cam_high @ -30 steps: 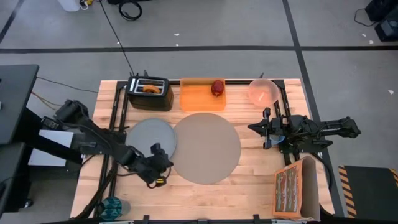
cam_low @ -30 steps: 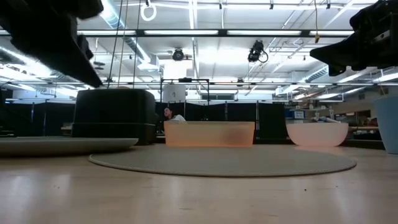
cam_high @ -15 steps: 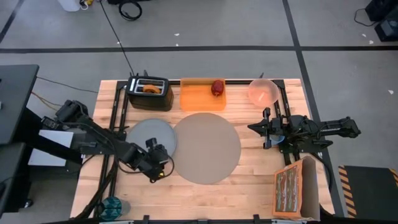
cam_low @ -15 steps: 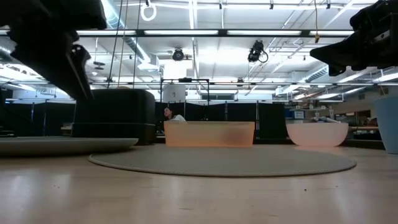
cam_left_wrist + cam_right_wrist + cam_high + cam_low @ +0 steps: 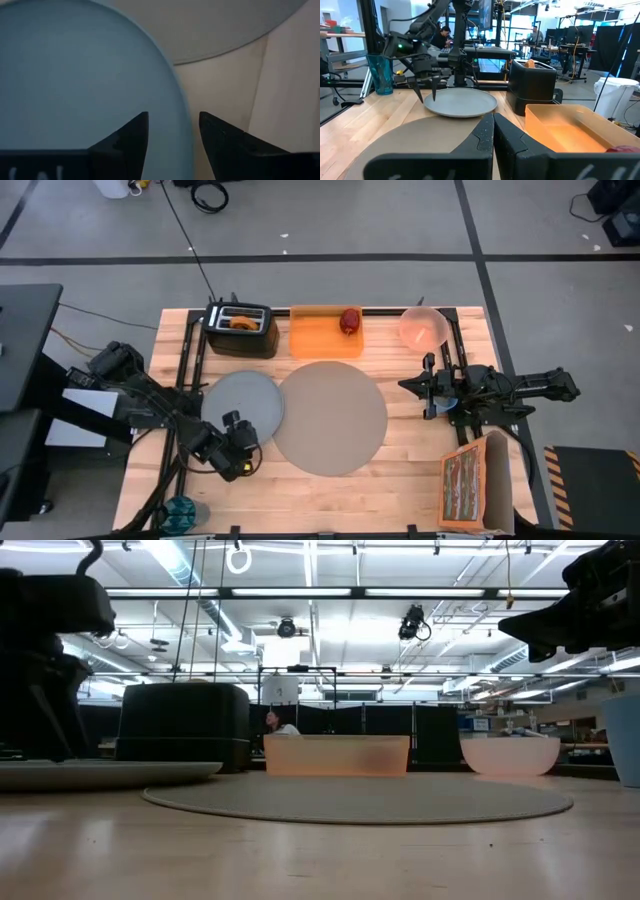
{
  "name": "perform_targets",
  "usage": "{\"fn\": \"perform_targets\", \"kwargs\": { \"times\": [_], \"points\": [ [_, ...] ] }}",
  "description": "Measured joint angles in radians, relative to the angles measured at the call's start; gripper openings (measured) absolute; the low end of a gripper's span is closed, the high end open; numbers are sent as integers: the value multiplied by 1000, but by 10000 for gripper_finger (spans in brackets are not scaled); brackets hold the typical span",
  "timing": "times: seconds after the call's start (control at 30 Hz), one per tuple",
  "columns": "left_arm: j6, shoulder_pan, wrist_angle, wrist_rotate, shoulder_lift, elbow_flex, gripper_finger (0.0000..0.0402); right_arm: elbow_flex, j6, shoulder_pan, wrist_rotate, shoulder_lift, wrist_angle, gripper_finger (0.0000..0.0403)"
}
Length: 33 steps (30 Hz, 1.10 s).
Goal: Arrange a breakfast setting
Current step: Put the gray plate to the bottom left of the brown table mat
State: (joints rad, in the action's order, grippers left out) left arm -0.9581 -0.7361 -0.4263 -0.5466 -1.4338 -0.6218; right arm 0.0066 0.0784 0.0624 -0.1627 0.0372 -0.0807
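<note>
A: Where is the left gripper found?
B: It is seen near the front-left part of the table, poised at the front rim of the grey plate. In the left wrist view its fingers are parted by a narrow gap, with the plate's edge lying in line with that gap; nothing is gripped.

A: And the plate itself?
B: It is laid flat on the left side of the table, its rim touching or just overlapping the large round placemat, which is set at the table's centre.

A: How is the right gripper placed?
B: It is held above the right side of the table, beside the placemat's right edge. Its fingers are seen pressed together, with nothing between them.

A: What is noted along the back edge?
B: A black toaster with the bagel in its slot is stood at the back left, an orange tray carrying the red apple is set beside it, and the pink bowl is placed at the back right.

A: Anything at the front right corner?
B: A brown box is stood there.
</note>
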Motion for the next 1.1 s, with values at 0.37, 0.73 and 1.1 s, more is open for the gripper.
{"fn": "perform_targets", "kwargs": {
  "times": [0.37,0.73,1.1],
  "points": [
    [94,-5,115,32,0,93,174,0,0,0,0,0,0,10],
    [185,5,146,42,0,105,90,0,0,0,0,0,0,10],
    [162,-15,147,70,0,52,26,0,0,0,0,0,0,10]
  ]
}}
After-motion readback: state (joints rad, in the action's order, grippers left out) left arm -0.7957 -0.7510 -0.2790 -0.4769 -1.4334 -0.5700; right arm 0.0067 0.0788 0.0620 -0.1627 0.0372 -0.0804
